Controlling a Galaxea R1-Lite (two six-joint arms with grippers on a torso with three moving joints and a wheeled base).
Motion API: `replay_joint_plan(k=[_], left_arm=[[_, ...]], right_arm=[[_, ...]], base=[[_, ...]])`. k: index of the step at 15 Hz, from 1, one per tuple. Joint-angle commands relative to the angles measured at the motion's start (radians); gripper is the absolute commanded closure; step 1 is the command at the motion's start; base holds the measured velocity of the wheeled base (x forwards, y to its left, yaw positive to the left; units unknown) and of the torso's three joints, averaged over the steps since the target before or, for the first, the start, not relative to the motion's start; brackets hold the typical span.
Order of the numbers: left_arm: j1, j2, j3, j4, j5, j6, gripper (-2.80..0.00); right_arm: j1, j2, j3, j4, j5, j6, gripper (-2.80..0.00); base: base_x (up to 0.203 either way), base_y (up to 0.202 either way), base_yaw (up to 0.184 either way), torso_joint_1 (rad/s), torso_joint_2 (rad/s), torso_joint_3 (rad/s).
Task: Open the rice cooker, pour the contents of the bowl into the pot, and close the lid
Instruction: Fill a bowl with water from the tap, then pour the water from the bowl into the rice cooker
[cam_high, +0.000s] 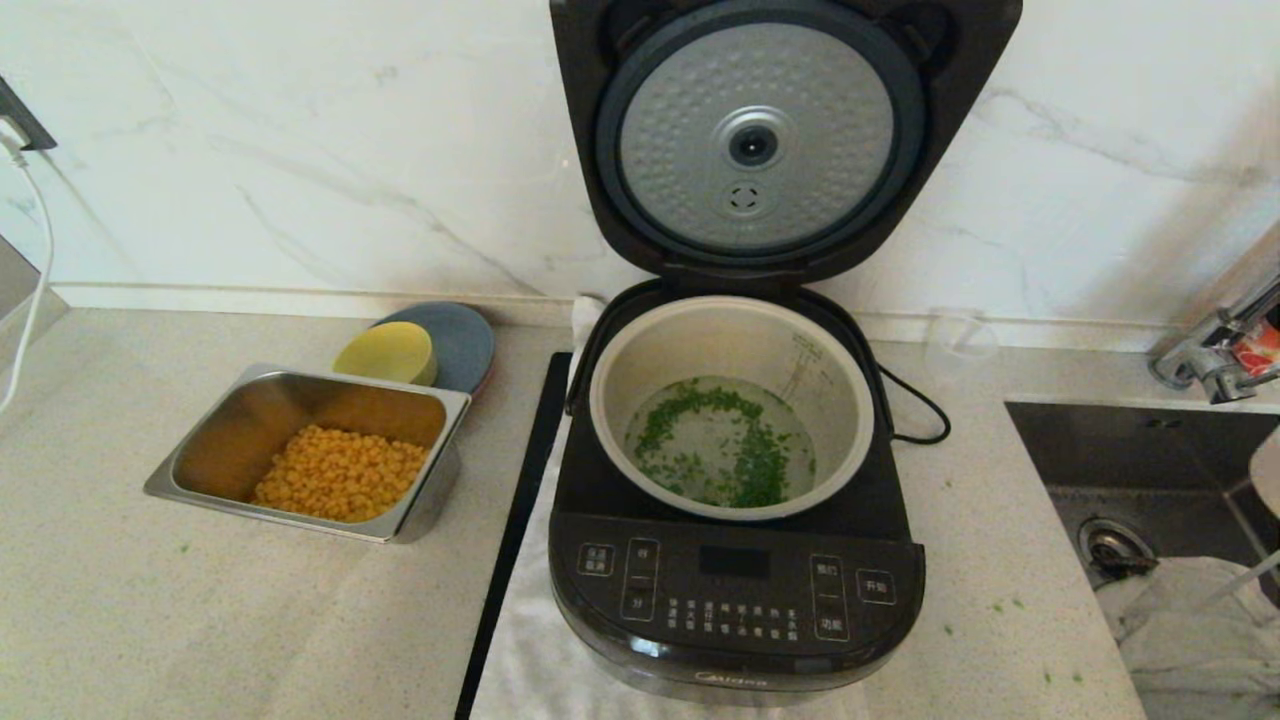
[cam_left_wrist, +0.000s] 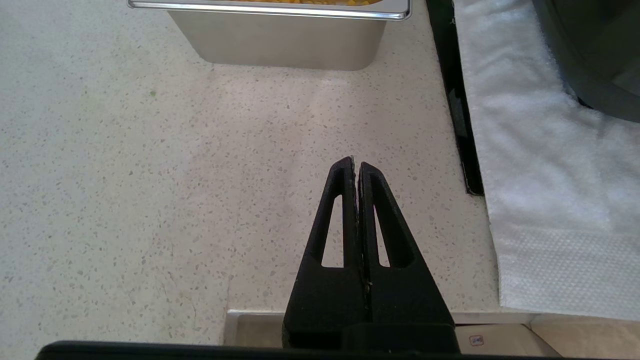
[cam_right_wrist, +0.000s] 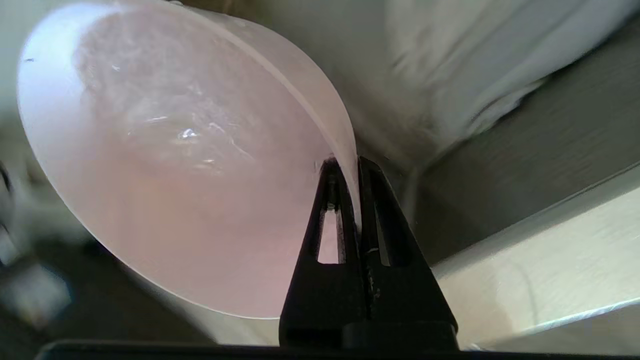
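The rice cooker stands open on the counter with its lid raised upright, silver dimpled underside facing me. Its pot holds chopped green herb bits in clear liquid. My right gripper is shut on the rim of the bowl, which is tilted, pink inside, wet and empty. It hangs over the sink with a white cloth behind it. In the head view only a pale edge of the bowl shows at the far right. My left gripper is shut and empty above the bare counter near its front edge.
A steel tray of corn kernels sits left of the cooker, with a yellow dish and a grey plate behind it. The cooker stands on a white towel. The sink, its faucet and a white cloth are at right.
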Motion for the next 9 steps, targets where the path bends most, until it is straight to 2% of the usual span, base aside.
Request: replay_joint_plan(k=[1, 4, 7, 9], left_arm=[[0.000, -0.001, 0.000, 0.000, -0.001, 0.000, 0.00], [0.000, -0.001, 0.000, 0.000, -0.001, 0.000, 0.00], [0.000, -0.001, 0.000, 0.000, -0.001, 0.001, 0.00], [0.000, -0.001, 0.000, 0.001, -0.001, 0.002, 0.00]], right_arm=[[0.146, -0.175, 0.070, 0.023, -0.042, 0.004, 0.00], [0.321, -0.258, 0.054, 0.148, -0.074, 0.008, 0.00], [0.511, -0.307, -0.015, 0.276, -0.115, 0.021, 0.00], [0.642, -0.316, -0.088, 0.316, -0.165, 0.087, 0.00]], base=[[0.000, 0.000, 0.000, 0.000, 0.00, 0.000], [0.000, 0.000, 0.000, 0.000, 0.00, 0.000], [0.000, 0.000, 0.000, 0.000, 0.00, 0.000], [0.000, 0.000, 0.000, 0.000, 0.00, 0.000]])
